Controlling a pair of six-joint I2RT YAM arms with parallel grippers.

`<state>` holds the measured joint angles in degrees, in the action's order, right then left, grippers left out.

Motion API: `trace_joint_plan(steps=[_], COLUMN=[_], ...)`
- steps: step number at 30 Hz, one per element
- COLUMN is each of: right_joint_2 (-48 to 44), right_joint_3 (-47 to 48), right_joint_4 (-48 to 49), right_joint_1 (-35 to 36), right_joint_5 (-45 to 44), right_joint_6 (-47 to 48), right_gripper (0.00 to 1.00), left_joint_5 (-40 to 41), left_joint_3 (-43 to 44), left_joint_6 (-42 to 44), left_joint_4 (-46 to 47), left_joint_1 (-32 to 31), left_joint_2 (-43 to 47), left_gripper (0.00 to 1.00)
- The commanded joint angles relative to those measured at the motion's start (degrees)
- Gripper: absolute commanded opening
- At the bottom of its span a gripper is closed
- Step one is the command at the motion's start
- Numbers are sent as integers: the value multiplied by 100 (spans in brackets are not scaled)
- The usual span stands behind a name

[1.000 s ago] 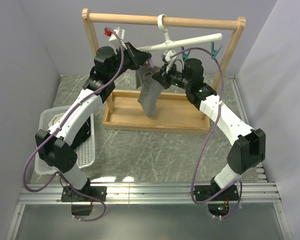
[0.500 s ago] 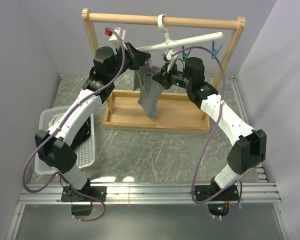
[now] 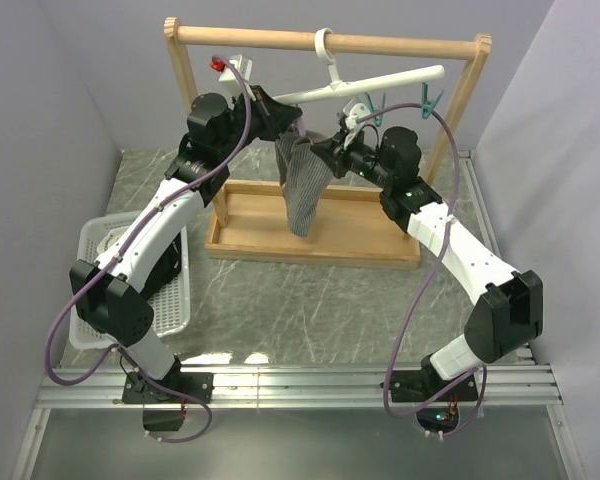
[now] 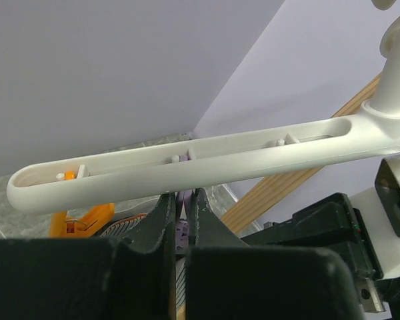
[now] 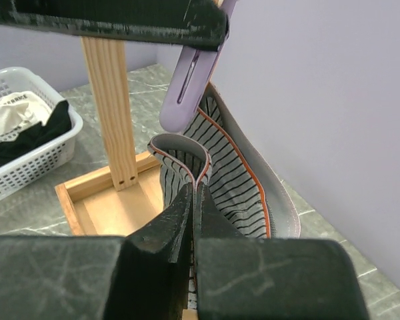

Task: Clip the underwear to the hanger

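Note:
The hanger (image 3: 380, 83), a white bar, hangs tilted from the wooden rail; its slotted bar (image 4: 187, 163) runs just above my left gripper. The left gripper (image 3: 283, 117) (image 4: 181, 203) is shut on a purple clip (image 4: 181, 230) beneath the bar. An orange clip (image 4: 87, 217) dangles left of it. The underwear (image 3: 302, 185) (image 5: 243, 177), grey with dark stripes, hangs from my right gripper (image 3: 323, 150) (image 5: 195, 190), which is shut on a fold of its waistband. In the right wrist view the purple clip (image 5: 190, 80) hangs just above that fold.
The wooden frame (image 3: 330, 42) stands on a wooden tray (image 3: 365, 235) behind the arms, with its post (image 5: 110, 113) close to the cloth. Teal clips (image 3: 432, 99) hang near the hanger's right end. At the left, a white basket (image 3: 98, 240) (image 5: 27, 167) holds black and whitish garments.
The right arm has swung its wrist right and lifted the underwear's waistband up toward the purple clip. The left arm and the hanger have stayed put.

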<state>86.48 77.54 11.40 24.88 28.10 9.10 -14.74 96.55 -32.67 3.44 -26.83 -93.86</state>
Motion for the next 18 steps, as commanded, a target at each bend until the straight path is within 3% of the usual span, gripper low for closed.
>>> trace_joint_plan(steps=[1, 18], right_joint_2=[-210, -210], right_joint_3=[-134, 306], right_joint_4=[636, 653], right_joint_1=[52, 43], right_joint_5=[-164, -402], right_joint_6=[66, -901], right_gripper=[0, 0], left_joint_5=[-275, -187], left_joint_3=[21, -22], left_joint_6=[50, 366], left_joint_4=[-151, -230], left_joint_1=[-51, -68], left_joint_2=[96, 79], left_gripper=[0, 0])
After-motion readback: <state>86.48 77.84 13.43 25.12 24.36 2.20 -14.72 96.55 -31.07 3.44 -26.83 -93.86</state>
